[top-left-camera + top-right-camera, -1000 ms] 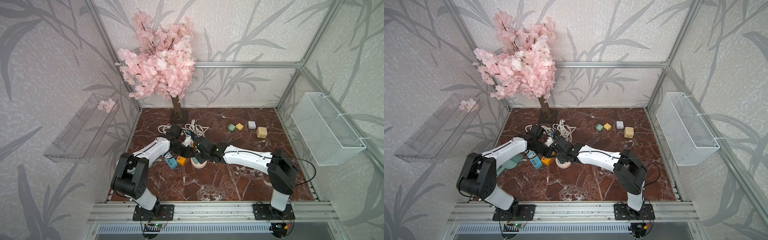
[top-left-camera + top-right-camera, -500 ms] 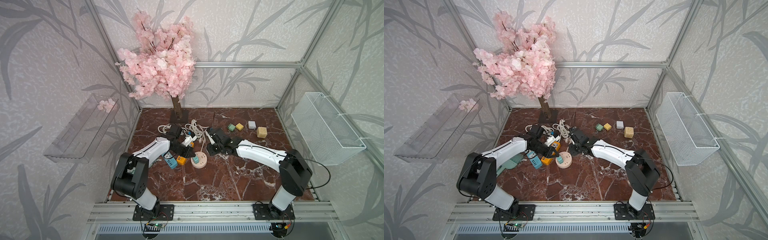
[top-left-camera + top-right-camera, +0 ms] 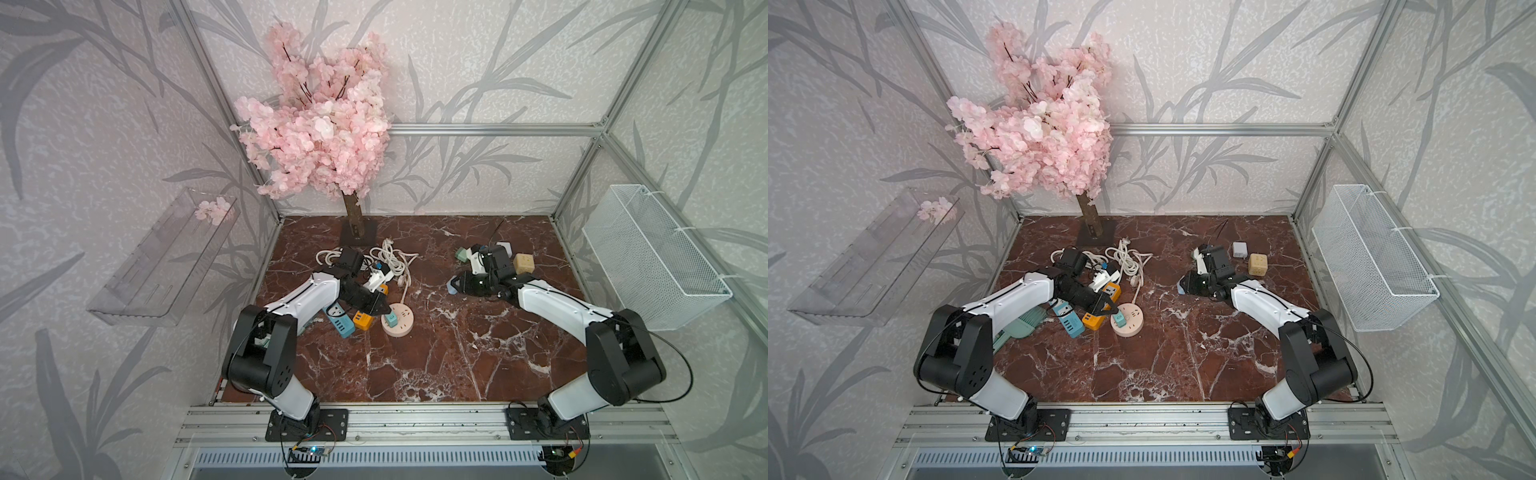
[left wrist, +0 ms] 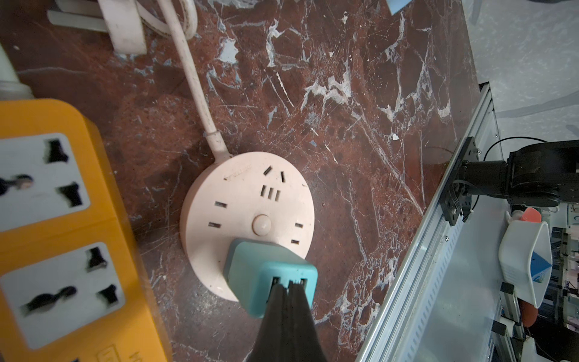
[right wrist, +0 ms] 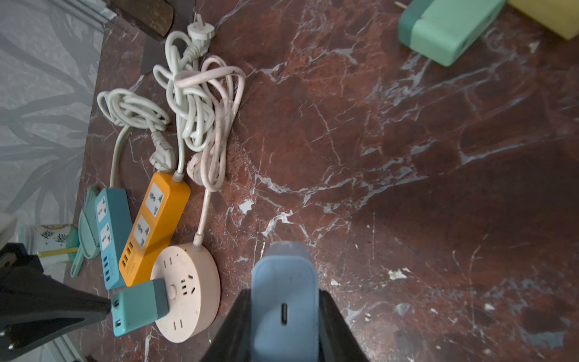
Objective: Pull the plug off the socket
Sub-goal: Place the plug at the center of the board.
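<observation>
Two plugs show in both top views. A teal plastic plug stands seated in the round pale pink plastic socket on the red-brown marble counter, with the left gripper at its top. The right gripper is well apart from the socket, clamped on a light blue plastic plug. Near it are a mint green adapter, a beige cube and a small white cube. Beside the socket lie an orange plastic power strip and a blue plastic power strip, with tangled white cords behind them. A pink blossom tree stands at the back, and a white wire basket hangs on the side wall.

In the left wrist view the left gripper's black fingers are pressed together and hold nothing. Their tips touch the teal plug's end face between its two ports. The orange strip sits just beside the socket. A raised mark on the socket near its cord is too faint to read.

In the right wrist view the light blue plug sits between the black fingers, its single port facing the camera, over bare counter. Whether it touches the counter cannot be told.
</observation>
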Action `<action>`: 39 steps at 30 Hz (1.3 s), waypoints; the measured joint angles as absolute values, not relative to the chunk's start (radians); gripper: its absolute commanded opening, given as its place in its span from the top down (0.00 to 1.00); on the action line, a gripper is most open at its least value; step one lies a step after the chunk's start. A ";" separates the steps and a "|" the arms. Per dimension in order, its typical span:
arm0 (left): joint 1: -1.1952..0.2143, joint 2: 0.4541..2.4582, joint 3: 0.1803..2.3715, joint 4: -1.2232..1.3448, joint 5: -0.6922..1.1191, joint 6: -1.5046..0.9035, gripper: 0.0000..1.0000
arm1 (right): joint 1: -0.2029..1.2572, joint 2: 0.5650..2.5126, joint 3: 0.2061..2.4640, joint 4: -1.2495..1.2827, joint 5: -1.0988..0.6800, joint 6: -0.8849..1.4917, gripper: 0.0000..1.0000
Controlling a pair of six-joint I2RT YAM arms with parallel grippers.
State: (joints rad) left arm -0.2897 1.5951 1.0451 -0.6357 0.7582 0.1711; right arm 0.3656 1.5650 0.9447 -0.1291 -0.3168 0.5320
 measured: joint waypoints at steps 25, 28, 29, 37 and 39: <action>-0.321 1.316 1.145 -0.755 0.590 0.209 0.27 | 0.171 1.912 1.123 -0.023 -0.429 0.559 0.45; -0.321 1.280 1.109 -0.758 0.554 0.210 0.25 | 0.171 1.910 1.118 -0.043 -0.405 0.546 0.38; -0.321 1.278 1.103 -0.763 0.546 0.210 0.26 | 0.171 1.908 1.117 -0.053 -0.397 0.544 0.37; -0.321 1.279 1.092 -0.795 0.491 0.218 0.21 | 0.163 1.811 1.103 -0.119 -0.334 0.505 0.32; -0.321 1.279 1.092 -0.801 0.482 0.218 0.20 | 0.160 1.777 1.100 -0.137 -0.316 0.494 0.32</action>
